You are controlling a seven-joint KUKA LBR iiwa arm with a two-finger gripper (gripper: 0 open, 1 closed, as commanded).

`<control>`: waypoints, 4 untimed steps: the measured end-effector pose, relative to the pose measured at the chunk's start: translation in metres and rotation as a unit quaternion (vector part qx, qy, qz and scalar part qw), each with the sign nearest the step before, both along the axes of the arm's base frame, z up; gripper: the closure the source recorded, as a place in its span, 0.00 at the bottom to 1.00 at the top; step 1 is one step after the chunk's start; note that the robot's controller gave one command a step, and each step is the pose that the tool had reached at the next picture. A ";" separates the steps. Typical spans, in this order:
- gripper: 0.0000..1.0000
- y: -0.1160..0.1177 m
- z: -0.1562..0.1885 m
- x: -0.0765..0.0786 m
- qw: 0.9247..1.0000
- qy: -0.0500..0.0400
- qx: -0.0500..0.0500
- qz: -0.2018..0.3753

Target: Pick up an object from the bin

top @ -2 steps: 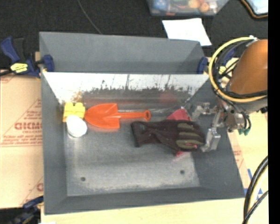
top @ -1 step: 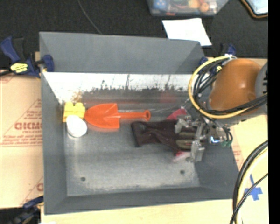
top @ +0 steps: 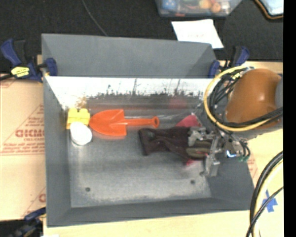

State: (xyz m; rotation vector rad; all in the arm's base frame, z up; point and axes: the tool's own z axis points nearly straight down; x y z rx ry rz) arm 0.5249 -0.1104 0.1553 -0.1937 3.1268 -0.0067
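The wrist is capped by a rounded orange-brown cover [top: 251, 98] with a smooth, glossy surface. A bundle of cables [top: 213, 98], black and yellow, is looped round the cover's left side and carried beneath it. Below the cover, the end effector [top: 208, 154] is built of small grey and silver metal parts, beside which a blue and a green spot can be made out. Further black cables [top: 266, 181] are seen curving along the lower right.
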 end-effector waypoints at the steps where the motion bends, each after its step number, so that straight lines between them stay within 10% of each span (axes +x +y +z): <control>1: 0.00 0.031 -0.028 0.035 0.999 0.000 0.001 0.035; 2: 0.00 0.001 0.071 0.010 1.000 -0.004 -0.001 -0.003; 3: 0.00 0.025 -0.042 0.046 0.999 -0.001 0.000 0.050; 4: 1.00 0.044 -0.003 0.048 1.000 -0.016 -0.004 0.018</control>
